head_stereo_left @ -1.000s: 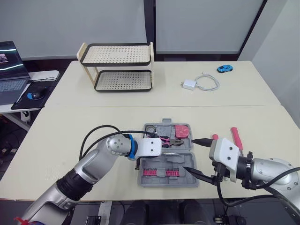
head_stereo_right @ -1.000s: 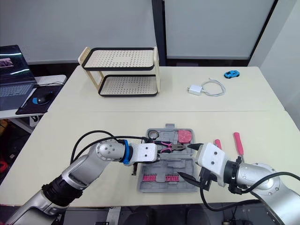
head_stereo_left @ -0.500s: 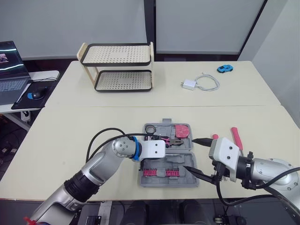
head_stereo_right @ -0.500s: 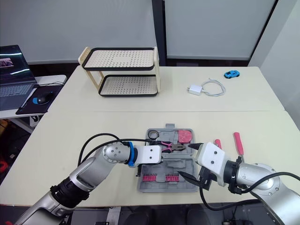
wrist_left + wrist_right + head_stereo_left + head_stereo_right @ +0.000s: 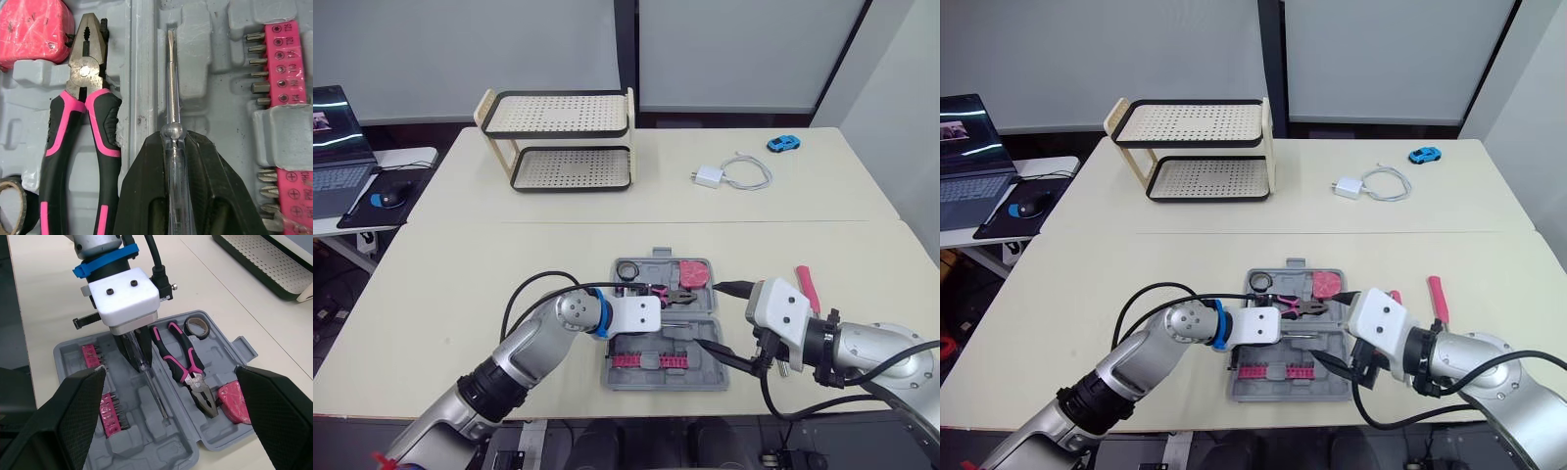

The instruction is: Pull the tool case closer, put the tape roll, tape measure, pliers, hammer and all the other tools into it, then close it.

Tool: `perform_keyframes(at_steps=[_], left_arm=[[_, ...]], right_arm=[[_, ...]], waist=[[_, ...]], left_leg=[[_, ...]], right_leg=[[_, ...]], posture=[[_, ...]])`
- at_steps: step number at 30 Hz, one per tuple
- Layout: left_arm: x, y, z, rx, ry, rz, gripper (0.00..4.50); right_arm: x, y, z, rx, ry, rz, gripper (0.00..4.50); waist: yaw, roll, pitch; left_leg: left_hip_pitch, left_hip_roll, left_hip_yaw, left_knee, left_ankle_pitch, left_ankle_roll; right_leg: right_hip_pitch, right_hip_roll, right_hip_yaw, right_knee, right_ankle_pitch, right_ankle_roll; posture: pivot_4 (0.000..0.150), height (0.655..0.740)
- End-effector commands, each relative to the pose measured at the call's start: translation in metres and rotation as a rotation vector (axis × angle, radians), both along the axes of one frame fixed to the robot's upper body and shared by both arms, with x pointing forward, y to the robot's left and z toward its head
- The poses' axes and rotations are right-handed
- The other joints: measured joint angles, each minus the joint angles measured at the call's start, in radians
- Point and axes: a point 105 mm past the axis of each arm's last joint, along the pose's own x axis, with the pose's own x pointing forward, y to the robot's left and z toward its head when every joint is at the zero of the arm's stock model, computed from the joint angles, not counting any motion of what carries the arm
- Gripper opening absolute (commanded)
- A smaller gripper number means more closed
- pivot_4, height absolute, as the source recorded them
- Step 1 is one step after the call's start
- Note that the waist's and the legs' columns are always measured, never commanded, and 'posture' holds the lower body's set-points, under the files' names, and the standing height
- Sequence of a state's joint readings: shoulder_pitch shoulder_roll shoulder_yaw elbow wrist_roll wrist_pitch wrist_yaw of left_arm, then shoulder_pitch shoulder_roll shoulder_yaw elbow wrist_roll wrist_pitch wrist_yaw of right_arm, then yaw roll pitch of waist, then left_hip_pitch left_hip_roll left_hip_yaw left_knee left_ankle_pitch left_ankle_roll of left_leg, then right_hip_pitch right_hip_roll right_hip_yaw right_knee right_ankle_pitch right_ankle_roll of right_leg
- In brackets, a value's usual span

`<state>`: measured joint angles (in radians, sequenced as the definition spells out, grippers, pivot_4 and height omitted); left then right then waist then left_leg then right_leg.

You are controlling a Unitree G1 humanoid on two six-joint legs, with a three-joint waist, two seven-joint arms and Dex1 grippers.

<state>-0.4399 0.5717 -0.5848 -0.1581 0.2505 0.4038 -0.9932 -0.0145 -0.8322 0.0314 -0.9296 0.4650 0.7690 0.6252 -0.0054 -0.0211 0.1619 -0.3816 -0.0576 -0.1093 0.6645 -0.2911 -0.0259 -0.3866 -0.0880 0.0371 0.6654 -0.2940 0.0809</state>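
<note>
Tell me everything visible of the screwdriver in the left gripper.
The screwdriver has a metal shaft ending in a flat tip and a clear plastic handle. The left gripper is shut on the handle. The shaft lies along a moulded slot in the open grey tool case, beside the pink-handled pliers; whether it is seated is unclear.

1. The near table (image 5: 460,284) is cream-coloured. The grey tool case (image 5: 656,381) lies open on it, near the front edge and a little right of the middle.
2. Right of the case, a pink-handled tool (image 5: 806,286) lies on this table.
3. The far table (image 5: 803,196) touches the near one. It carries a two-shelf rack (image 5: 570,168) on the left, a white charger (image 5: 708,177) with its cable (image 5: 749,171), and a blue toy car (image 5: 783,143) far right.
4. At far left, a side table (image 5: 411,155) holds a laptop (image 5: 335,147) and a dark pad (image 5: 357,213).
</note>
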Motion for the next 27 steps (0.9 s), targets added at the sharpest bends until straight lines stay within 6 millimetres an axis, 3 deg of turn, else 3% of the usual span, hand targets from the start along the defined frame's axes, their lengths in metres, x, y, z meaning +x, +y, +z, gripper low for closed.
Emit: perform_keyframes(at_steps=[1, 9, 15, 22, 27], left_arm=[[0.000, -0.005, 0.004, -0.005, -0.030, -0.026, 0.21], [0.000, -0.007, 0.005, -0.011, -0.027, -0.025, 0.21], [0.002, -0.007, 0.007, -0.012, -0.042, -0.026, 2.12], [-0.002, -0.013, 0.013, -0.069, -0.025, -0.033, 2.12], [0.003, -0.013, 0.033, -0.139, -0.016, -0.012, 2.12]], right_arm=[[-0.004, 0.007, 0.010, 0.019, -0.045, 0.024, 4.50], [-0.002, 0.008, 0.013, 0.034, -0.045, 0.017, 4.50], [0.000, 0.009, 0.015, 0.051, -0.046, 0.009, 4.50], [0.001, 0.008, 0.013, 0.052, -0.041, 0.003, 4.50], [0.001, 0.007, 0.011, 0.050, -0.040, 0.004, 4.50]], waist=[[0.000, 0.000, 0.000], [0.000, 0.000, 0.000], [0.000, 0.000, 0.000], [0.000, 0.000, 0.000], [0.000, 0.000, 0.000]], left_leg=[[0.000, 0.000, 0.000, 0.000, 0.000, 0.000], [0.000, 0.000, 0.000, 0.000, 0.000, 0.000], [0.000, 0.000, 0.000, 0.000, 0.000, 0.000], [0.000, 0.000, 0.000, 0.000, 0.000, 0.000], [0.000, 0.000, 0.000, 0.000, 0.000, 0.000]], right_leg=[[0.000, 0.000, 0.000, 0.000, 0.000, 0.000], [0.000, 0.000, 0.000, 0.000, 0.000, 0.000], [0.000, 0.000, 0.000, 0.000, 0.000, 0.000], [0.000, 0.000, 0.000, 0.000, 0.000, 0.000], [0.000, 0.000, 0.000, 0.000, 0.000, 0.000]], posture=[[0.150, 0.7400], [0.150, 0.7400], [0.150, 0.7400], [0.150, 0.7400], [0.150, 0.7400]])
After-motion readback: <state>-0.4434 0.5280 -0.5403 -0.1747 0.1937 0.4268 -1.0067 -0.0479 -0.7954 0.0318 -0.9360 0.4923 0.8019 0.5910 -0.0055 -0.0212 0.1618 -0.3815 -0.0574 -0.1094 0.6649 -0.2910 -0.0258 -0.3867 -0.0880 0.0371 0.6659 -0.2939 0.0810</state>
